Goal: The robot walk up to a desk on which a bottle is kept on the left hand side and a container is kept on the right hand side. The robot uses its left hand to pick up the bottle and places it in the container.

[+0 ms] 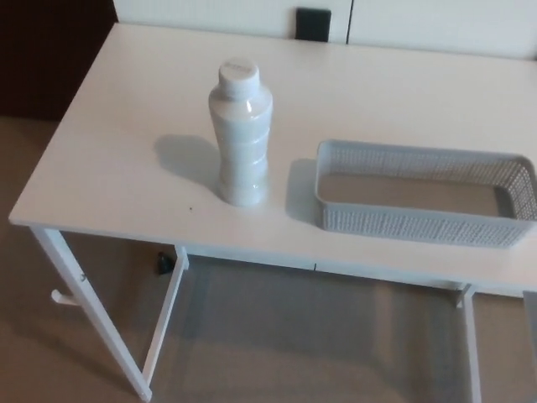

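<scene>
White bottle (241,134) and grey container (424,222) on the table (109,159).
The capped, ribbed bottle stands upright left of the container, just beside it but apart; the shallow mesh-walled rectangular container lies empty near the front edge.

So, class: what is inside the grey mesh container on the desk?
Nothing shows inside the container: only its bare floor. The near wall hides a thin strip of that floor. The bottle stands outside it, to its left on the desk.

Office-like room: plain white desk (126,168), beige carpet (25,353), white wall panels (210,15).
</scene>
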Controlling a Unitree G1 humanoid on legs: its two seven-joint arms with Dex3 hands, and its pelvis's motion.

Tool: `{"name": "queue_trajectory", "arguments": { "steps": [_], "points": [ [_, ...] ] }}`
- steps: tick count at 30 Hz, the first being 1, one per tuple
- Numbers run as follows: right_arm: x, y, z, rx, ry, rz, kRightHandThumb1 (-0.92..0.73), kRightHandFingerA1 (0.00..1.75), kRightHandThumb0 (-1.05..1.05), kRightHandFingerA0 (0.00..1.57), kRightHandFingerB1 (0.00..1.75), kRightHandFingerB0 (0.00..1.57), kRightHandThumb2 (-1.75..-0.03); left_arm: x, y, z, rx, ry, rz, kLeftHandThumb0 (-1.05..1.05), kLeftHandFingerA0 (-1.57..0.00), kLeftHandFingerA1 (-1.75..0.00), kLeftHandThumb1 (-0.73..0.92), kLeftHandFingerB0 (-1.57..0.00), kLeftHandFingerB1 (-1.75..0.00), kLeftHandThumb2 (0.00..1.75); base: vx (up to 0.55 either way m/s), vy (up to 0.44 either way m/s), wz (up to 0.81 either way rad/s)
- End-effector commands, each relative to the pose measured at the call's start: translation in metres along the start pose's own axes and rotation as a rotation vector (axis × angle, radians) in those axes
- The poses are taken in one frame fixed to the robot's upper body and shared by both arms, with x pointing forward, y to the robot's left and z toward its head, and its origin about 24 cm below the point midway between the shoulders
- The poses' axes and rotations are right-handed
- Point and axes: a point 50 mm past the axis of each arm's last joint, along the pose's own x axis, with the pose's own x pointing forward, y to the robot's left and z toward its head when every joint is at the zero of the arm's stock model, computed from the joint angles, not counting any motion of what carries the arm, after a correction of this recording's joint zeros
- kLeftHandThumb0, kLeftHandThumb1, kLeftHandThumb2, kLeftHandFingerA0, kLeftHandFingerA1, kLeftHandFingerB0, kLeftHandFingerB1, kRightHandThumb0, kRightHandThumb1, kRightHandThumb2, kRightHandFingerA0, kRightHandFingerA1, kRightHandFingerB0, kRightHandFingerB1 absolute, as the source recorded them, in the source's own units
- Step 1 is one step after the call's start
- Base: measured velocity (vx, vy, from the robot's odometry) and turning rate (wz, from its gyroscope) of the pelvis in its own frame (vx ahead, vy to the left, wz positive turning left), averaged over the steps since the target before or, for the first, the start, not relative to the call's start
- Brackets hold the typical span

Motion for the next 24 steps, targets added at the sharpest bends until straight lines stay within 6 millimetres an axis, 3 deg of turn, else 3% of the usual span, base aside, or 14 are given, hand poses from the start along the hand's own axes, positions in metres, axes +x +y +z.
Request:
{"name": "queue_trajectory", "arguments": {
  "steps": [1, 2, 3, 12, 13, 15, 16, 17, 20, 23, 24],
  "points": [
    [0.000, -0.003, 0.004, 0.008, -0.004, -0.028, -0.40, 0.41, -0.51, 0.29, 0.38, 0.25, -0.53, 0.001, 0.004, 0.007, -0.005, -0.006, 0.024, -0.09, -0.39, -0.59, 0.33, -0.15, -0.48, 0.82, 0.01, -0.085, 0.08],
    [0.000, -0.003, 0.004, 0.003, -0.009, -0.026, -0.34, 0.50, -0.56, 0.24, 0.46, 0.19, -0.70, 0.001, 0.004, 0.007, -0.003, -0.008, 0.024, -0.10, -0.38, -0.59, 0.33, -0.14, -0.48, 0.82, 0.00, -0.100, 0.06],
    [0.000, -0.002, 0.004, -0.005, -0.014, -0.019, -0.40, 0.42, -0.52, 0.27, 0.39, 0.24, -0.53, 0.001, 0.003, 0.008, 0.008, -0.010, 0.021, -0.12, -0.38, -0.59, 0.35, -0.14, -0.47, 0.83, 0.00, -0.099, 0.06],
    [0.002, 0.001, 0.008, -0.014, -0.025, -0.008, -0.43, 0.42, -0.51, 0.24, 0.42, 0.24, -0.53, 0.003, 0.001, 0.012, 0.028, -0.021, 0.008, -0.15, -0.44, -0.61, 0.34, -0.15, -0.48, 0.83, 0.03, -0.303, 0.16],
    [0.002, 0.002, 0.008, -0.013, -0.025, -0.005, -0.21, 0.56, -0.29, 0.13, 0.55, 0.13, -0.84, 0.004, 0.001, 0.013, 0.030, -0.021, 0.011, -0.15, -0.44, -0.61, 0.33, -0.15, -0.48, 0.82, 0.09, -0.162, 0.06],
    [0.002, 0.002, 0.008, -0.020, -0.024, -0.002, -0.22, 0.55, -0.29, 0.13, 0.55, 0.12, -0.85, 0.004, 0.001, 0.013, 0.033, -0.022, 0.014, -0.15, -0.43, -0.61, 0.33, -0.15, -0.48, 0.82, 0.08, -0.117, 0.03],
    [0.002, 0.002, 0.009, -0.030, -0.022, -0.004, -0.22, 0.55, -0.29, 0.13, 0.55, 0.12, -0.85, 0.004, 0.001, 0.013, 0.035, -0.024, 0.015, -0.15, -0.43, -0.61, 0.33, -0.15, -0.48, 0.82, 0.00, 0.000, 0.00],
    [0.003, 0.002, 0.009, -0.032, -0.023, -0.004, -0.43, 0.42, -0.53, 0.23, 0.42, 0.23, -0.53, 0.004, 0.001, 0.014, 0.037, -0.026, 0.014, -0.19, -0.55, -0.42, 0.49, -0.27, -0.31, 0.54, 0.00, 0.000, 0.00],
    [0.004, 0.003, 0.010, -0.032, -0.023, -0.005, -0.42, 0.41, -0.55, 0.24, 0.41, 0.23, -0.53, 0.005, 0.001, 0.015, 0.035, -0.031, 0.005, -0.19, -0.55, -0.42, 0.49, -0.26, -0.31, 0.54, 0.05, 0.031, -0.06],
    [0.004, 0.004, 0.011, -0.028, -0.024, -0.012, -0.41, 0.42, -0.52, 0.28, 0.42, 0.26, -0.53, 0.005, 0.000, 0.017, 0.036, -0.036, 0.001, -0.18, -0.52, -0.42, 0.52, -0.25, -0.30, 0.55, 0.07, 0.138, -0.08],
    [0.005, 0.004, 0.011, -0.034, -0.026, -0.022, -0.42, 0.40, -0.53, 0.27, 0.41, 0.25, -0.53, 0.005, -0.001, 0.018, 0.028, -0.040, -0.005, -0.15, -0.41, -0.60, 0.34, -0.12, -0.47, 0.83, 0.06, 0.182, -0.14]
  ]
}}
